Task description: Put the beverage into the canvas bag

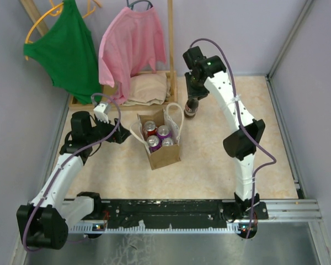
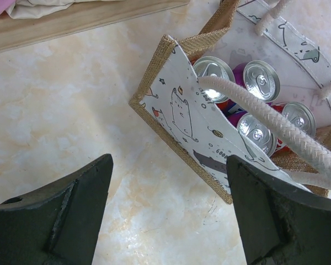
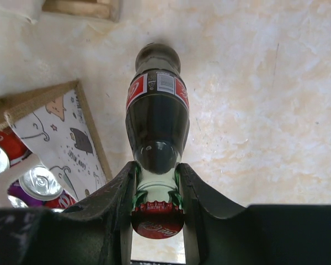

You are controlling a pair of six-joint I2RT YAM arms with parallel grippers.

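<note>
The right gripper (image 3: 157,190) is clenched on the neck of the bottle (image 3: 157,118), its black fingers pinching pale greenish glass just below the crimped red cap. The bottle is smooth and dark, round-shouldered, banded with a red-and-white label; it points straight down, though whether its base touches the table (image 3: 265,83) cannot be told. It is outside the canvas bag (image 1: 164,155), just beside the far right corner. The bag is boxy — coarse tan weave at the edges, white panels printed with cartoon cats, thick braided white rope handles (image 2: 276,124); four shiny-topped cans (image 2: 259,80) stand upright inside. The left gripper (image 2: 168,165) is spread wide and holds nothing; its matte wedge-shaped fingers hang over the marbled cream table, just beside the bag's left wall.
</note>
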